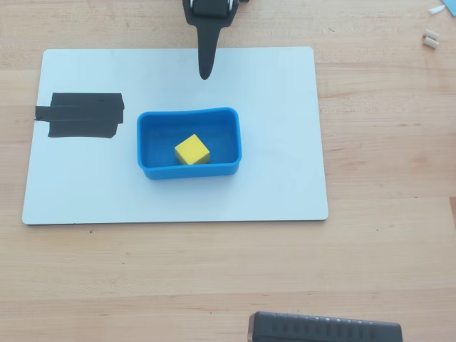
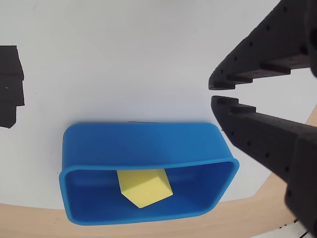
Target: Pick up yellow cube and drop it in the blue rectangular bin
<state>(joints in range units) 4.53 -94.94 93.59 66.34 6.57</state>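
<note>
The yellow cube (image 1: 192,150) lies inside the blue rectangular bin (image 1: 189,172), on its floor near the middle. The bin stands in the middle of a white board. My gripper (image 1: 205,73) hangs at the top of the overhead view, above the board's far edge and clear of the bin, with its fingers together and nothing in them. In the wrist view the gripper (image 2: 218,94) enters from the right, its tips nearly touching, and the cube (image 2: 146,188) shows behind the bin's near wall.
The white board (image 1: 271,185) lies on a wooden table. A black tape patch (image 1: 80,115) is on the board's left side, and it also shows in the wrist view (image 2: 10,84). A dark device (image 1: 324,329) sits at the bottom edge. Small pale bits (image 1: 430,39) lie at top right.
</note>
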